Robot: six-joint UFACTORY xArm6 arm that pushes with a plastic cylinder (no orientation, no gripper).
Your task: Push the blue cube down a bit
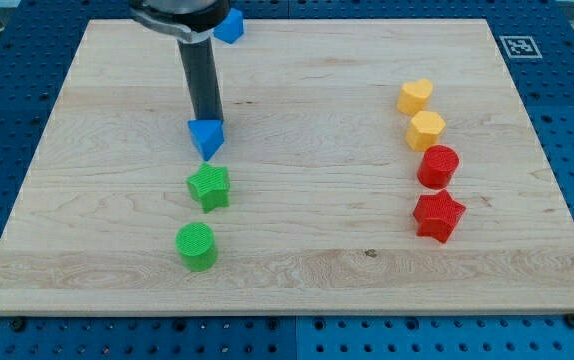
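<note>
A blue block that looks like the cube (pixel 232 27) sits at the view's top edge of the wooden board (pixel 307 90), partly hidden by the arm. My rod comes down from the view's top. My tip (pixel 207 120) rests against the upper side of a blue triangular block (pixel 206 138), well below and slightly left of the blue cube.
A green star (pixel 209 187) lies just below the blue triangle, and a green cylinder (pixel 197 246) lies below that. At the view's right, a column holds a yellow heart-like block (pixel 415 96), a yellow hexagon (pixel 426 130), a red cylinder (pixel 438 166) and a red star (pixel 438 216).
</note>
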